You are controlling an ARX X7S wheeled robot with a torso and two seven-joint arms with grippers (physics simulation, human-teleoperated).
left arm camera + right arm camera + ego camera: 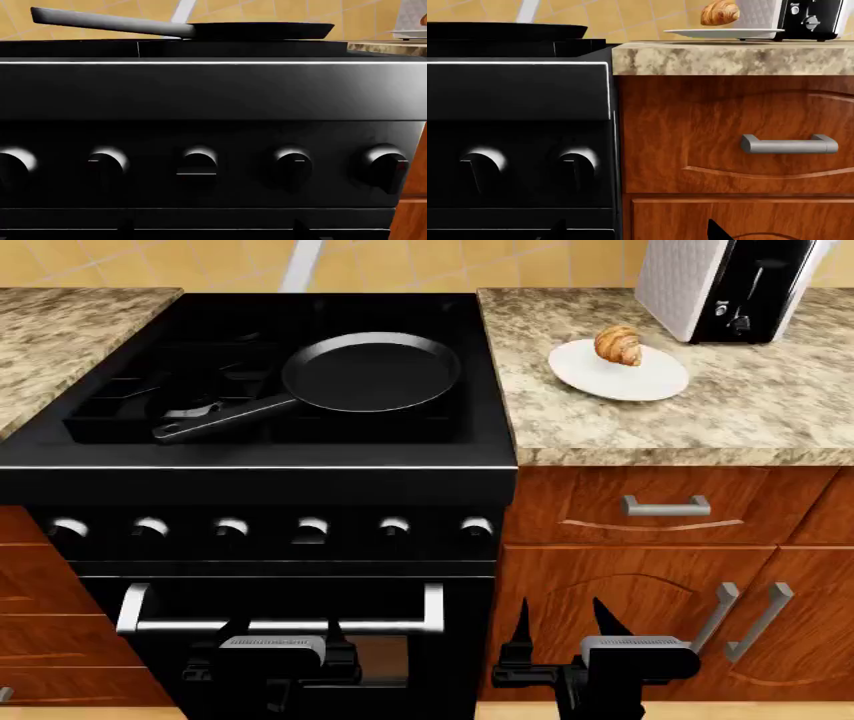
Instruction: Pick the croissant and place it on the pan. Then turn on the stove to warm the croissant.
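Observation:
The croissant (618,344) lies on a round white plate (654,383) on the counter right of the stove (267,490); it also shows in the right wrist view (719,12). The black pan (371,370) sits on the stove's grates with its handle pointing front-left, and shows empty in the left wrist view (260,30). My left gripper (287,632) is open and empty, low in front of the oven door. My right gripper (562,625) is open and empty, low in front of the cabinet right of the stove. Both are well below the counter.
A row of knobs (311,530) runs along the stove front above the silver oven handle (274,622). A white and black toaster (721,280) stands behind the plate. Wooden drawers with metal handles (665,506) are under the granite counter (747,430).

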